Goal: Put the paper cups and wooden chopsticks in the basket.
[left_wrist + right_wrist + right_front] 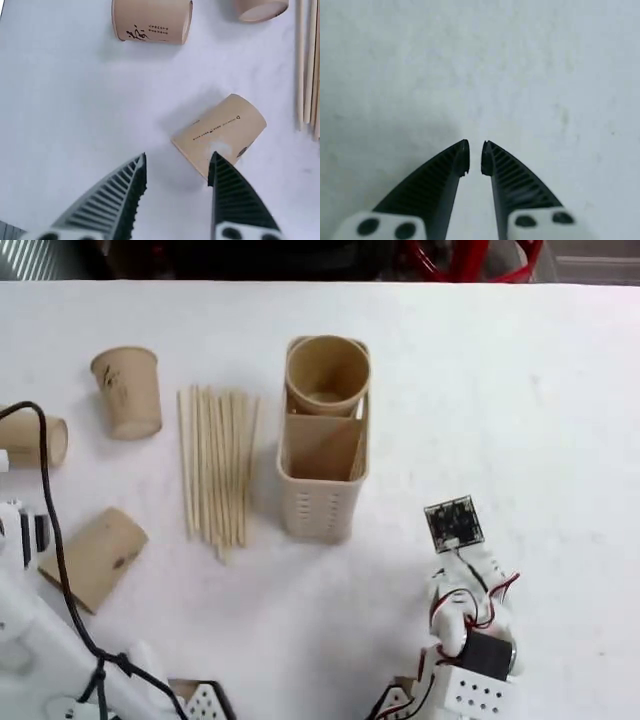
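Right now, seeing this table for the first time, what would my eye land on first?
Probably the pale basket in the middle of the white table, with one paper cup standing in its far compartment and a bundle of wooden chopsticks lying beside it. Then the left pincer, open and close to a cup lying on its side.

Left arm (35, 635) sat at the lower left of the high view. Its left gripper (178, 164) pointed down, jaws spread wide. Right arm (468, 635) sat at lower right; its right gripper (475, 159) aimed down, jaws nearly together, tips a sliver apart.
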`<state>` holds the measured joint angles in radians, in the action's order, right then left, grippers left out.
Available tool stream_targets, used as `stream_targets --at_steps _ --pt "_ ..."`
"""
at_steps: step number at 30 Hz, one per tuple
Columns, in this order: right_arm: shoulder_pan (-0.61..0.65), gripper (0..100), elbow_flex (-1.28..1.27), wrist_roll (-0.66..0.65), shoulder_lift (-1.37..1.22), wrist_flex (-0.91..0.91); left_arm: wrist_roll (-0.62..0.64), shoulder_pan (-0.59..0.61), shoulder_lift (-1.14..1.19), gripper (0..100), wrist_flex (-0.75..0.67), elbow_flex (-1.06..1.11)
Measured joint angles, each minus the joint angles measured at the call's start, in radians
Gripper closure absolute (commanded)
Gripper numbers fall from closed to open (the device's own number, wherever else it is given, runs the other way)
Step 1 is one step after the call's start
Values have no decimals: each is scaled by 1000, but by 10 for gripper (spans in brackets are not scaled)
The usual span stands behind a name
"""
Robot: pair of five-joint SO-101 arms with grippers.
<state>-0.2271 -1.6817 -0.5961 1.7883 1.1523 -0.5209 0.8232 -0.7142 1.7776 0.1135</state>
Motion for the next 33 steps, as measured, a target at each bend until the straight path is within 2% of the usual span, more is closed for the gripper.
stream_targets --at_steps 11,18,24,28,33 --pt "0 942 0 0 0 0 8 169 8 740 2 20" --pt "0 942 0 0 0 0 -6 256 8 708 -25 305" --pt "0 942 0 0 0 0 -9 324 9 706 -187 535" --pt "0 942 0 0 0 0 -21 305 9 706 -318 678" --pt "0 942 0 0 0 0 12 160 9 706 -428 776"
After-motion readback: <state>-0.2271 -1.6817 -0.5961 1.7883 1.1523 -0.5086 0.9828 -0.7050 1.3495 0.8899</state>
